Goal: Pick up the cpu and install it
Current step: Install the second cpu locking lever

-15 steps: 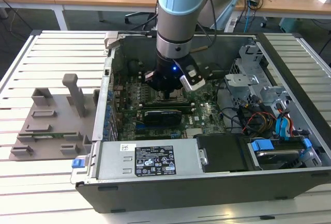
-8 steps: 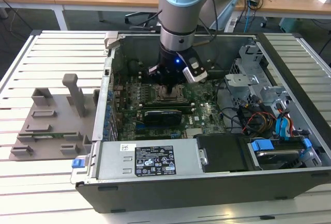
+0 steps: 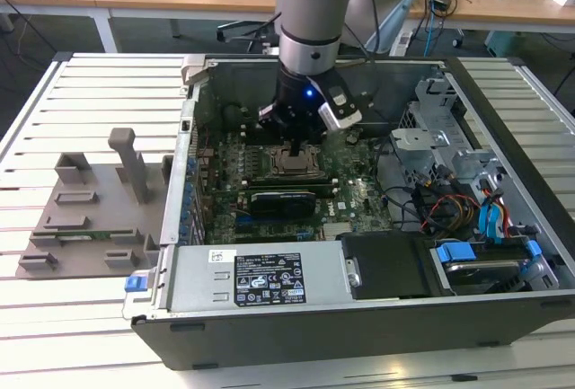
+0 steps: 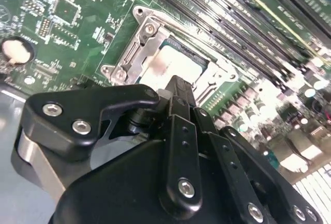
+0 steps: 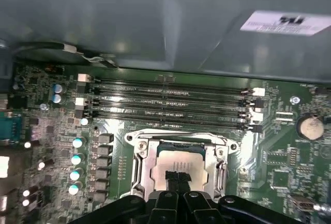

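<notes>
Gripper: we see it hanging low inside the open computer case, straight above the socket in the middle of the motherboard.
Fingers: in the first wrist view we find the black fingertips pressed together over the cpu, with no gap between them; in the second wrist view the fingertips come to one narrow point.
Grip: we see the fingers closed, and we cannot tell whether the tips touch the chip or stop just above it.
Cpu: we see it lying flat inside the metal socket frame, its silver top plate facing up; in the second wrist view the cpu shows just past the fingertips.
Memory slots: we count several long dark rows running side by side just beside the socket.
Coin battery: we find it on the green board, well apart from the socket.
Grey holder tray: we see it on the slatted table, outside the case toward the exterior view's left.
Arm: we see it reaching down into the case from above.
</notes>
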Tool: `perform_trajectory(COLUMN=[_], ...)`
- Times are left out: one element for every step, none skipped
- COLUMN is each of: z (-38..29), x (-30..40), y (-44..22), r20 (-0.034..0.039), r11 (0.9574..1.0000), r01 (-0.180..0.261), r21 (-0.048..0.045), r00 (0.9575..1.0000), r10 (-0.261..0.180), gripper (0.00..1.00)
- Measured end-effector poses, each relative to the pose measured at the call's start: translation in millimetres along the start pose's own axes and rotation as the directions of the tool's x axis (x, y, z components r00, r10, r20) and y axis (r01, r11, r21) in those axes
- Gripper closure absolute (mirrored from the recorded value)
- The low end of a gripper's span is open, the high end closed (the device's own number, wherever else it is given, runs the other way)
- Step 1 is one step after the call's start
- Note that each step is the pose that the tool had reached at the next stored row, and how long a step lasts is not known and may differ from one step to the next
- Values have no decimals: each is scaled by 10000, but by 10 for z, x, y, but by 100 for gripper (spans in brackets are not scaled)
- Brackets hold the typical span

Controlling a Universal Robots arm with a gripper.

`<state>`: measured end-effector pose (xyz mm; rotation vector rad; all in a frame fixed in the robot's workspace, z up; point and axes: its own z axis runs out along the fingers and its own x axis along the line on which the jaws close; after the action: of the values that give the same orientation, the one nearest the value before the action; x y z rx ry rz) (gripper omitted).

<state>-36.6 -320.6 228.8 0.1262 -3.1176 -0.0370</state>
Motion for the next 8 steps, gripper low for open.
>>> perform_trajectory(z=[-34,-77,-114,-174,-203,-204,-204,-205], x=[0,1,1,2,3,3,3,3], y=[5,10,13,16,17,17,17,17], r20=[-1,-2,-4,-7,-6,-5,-4,-5], r11=[10000,10000,10000,10000,10000,10000,10000,10000], r01=[0,-1,0,0,0,-1,-1,-1], r21=[15,34,51,76,80,78,78,79], r00=[10000,10000,10000,10000,10000,10000,10000,10000], r10=[0,1,0,0,0,1,1,1], gripper=[89,89,89,89,89,89,89,89])
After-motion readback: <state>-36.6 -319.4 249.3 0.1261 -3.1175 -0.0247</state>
